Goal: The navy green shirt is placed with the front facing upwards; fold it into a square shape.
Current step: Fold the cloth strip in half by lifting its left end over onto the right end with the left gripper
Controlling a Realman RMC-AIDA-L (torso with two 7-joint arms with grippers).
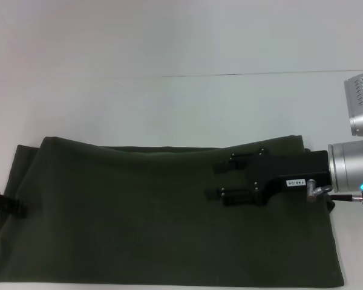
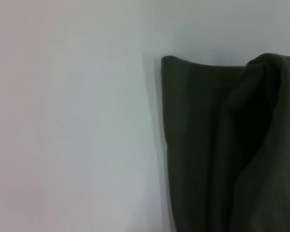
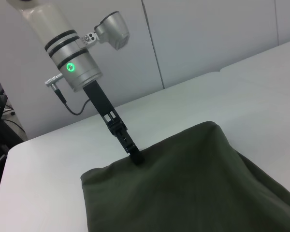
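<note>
The dark olive-green cotton shirt (image 1: 157, 223) is lying across the white counter (image 1: 169, 103), already doubled into a broad band. The right claw (image 1: 221, 180) is hovering over its right half, fingers well parted and gripping nothing. The left claw (image 3: 135, 157) is touching the shirt's left edge; whether it is pinching cloth I cannot tell. The fabric looks soft, light and limp, so gripping at edges and corners seems best.

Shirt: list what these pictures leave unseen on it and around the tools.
- Lettering, collar: in no view; the shirt shows only plain cloth.
- Left tool: mostly cut off by the head view's left edge.
- Cloth under right tool: hidden by it, head view.
</note>
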